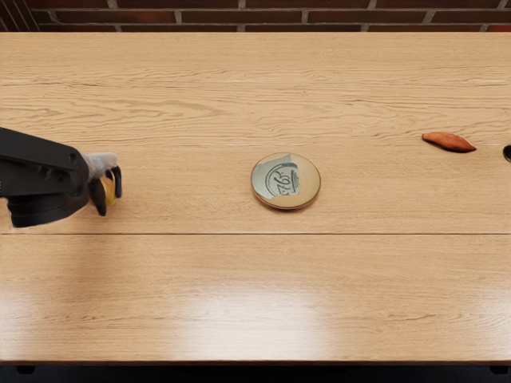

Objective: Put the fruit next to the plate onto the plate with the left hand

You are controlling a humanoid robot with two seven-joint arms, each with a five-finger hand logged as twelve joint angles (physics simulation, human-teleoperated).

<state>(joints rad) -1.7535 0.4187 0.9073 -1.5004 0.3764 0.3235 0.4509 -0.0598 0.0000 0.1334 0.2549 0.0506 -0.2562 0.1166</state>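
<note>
The left hand [104, 187] is curled tight around a small yellow fruit [110, 197] at the left of the counter [239, 303], well apart from the plate [286, 205]. I judge the grasp made and the carry now in hand. The next move calls for a steady sweep rightward over the plate and a low release; the right hand [508, 152] is just a dark sliver at the edge.

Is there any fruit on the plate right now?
No, the plate holds nothing; the yellow fruit is in the left robot hand, far to its left.
</note>
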